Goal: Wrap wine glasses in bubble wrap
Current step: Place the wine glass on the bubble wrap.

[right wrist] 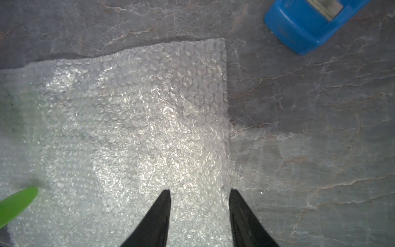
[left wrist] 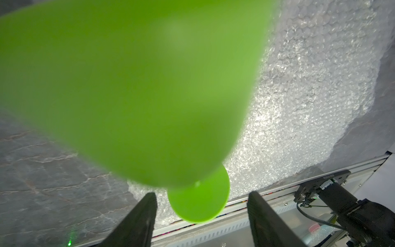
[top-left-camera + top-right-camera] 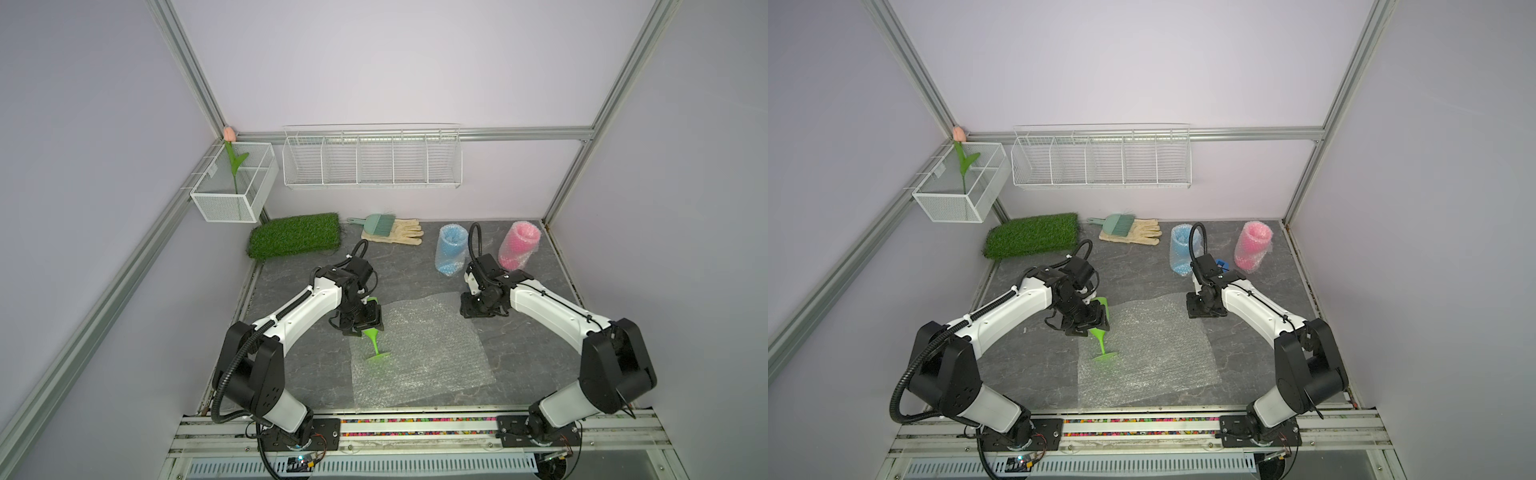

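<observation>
On the grey tabletop (image 3: pixel 320 382), the left gripper (image 3: pixel 365 328) straddles the bowl of the tilted lime green goblet (image 3: pixel 378 357), grip unclear, its foot on the flat bubble wrap (image 3: pixel 428 349); the right gripper (image 1: pixel 200 191) hovers empty, jaws apart, at the sheet's edge.

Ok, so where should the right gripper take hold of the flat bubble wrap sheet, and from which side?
Probably its right edge near the far corner, from above, one finger each side. The bubble wrap sheet lies flat, so only an edge offers purchase; the open right gripper hangs over that one, and the green goblet rests foot-down on the opposite side.
</observation>
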You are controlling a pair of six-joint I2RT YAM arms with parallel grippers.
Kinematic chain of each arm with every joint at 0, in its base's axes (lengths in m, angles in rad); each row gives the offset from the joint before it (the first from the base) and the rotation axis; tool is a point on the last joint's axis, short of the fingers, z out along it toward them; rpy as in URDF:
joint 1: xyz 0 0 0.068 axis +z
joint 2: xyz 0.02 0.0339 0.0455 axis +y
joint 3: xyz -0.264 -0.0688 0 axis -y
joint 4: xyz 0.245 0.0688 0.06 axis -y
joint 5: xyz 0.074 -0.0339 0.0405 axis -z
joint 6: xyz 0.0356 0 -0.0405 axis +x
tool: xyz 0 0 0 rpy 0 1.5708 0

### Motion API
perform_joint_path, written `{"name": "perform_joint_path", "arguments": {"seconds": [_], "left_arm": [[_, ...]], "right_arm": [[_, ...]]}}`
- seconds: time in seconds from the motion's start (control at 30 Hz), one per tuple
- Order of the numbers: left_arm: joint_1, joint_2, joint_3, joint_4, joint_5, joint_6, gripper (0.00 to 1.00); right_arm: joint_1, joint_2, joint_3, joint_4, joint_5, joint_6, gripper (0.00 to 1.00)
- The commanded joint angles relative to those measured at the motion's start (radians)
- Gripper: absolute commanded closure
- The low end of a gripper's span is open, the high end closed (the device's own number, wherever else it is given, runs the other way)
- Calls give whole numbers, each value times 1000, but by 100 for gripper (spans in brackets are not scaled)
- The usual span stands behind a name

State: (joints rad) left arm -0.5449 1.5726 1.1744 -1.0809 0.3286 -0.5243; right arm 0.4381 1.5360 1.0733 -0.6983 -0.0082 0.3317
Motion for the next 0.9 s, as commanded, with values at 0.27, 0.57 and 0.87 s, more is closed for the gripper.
{"name": "perform_joint_path", "arguments": {"seconds": [0.27,0.57,0.87], "left_arm": [[-18,124,130,-164,-101,12,25],[-17,152,148,-50,-280,-100,1],[-17,249,102,134,-301,-144,0]], "right_arm": [[-5,-65,-64,32,-27,-2,52],[-6,-95,-64,5,-11,-10,52],[-8,-117,-64,-23,4,-19,51]]}}
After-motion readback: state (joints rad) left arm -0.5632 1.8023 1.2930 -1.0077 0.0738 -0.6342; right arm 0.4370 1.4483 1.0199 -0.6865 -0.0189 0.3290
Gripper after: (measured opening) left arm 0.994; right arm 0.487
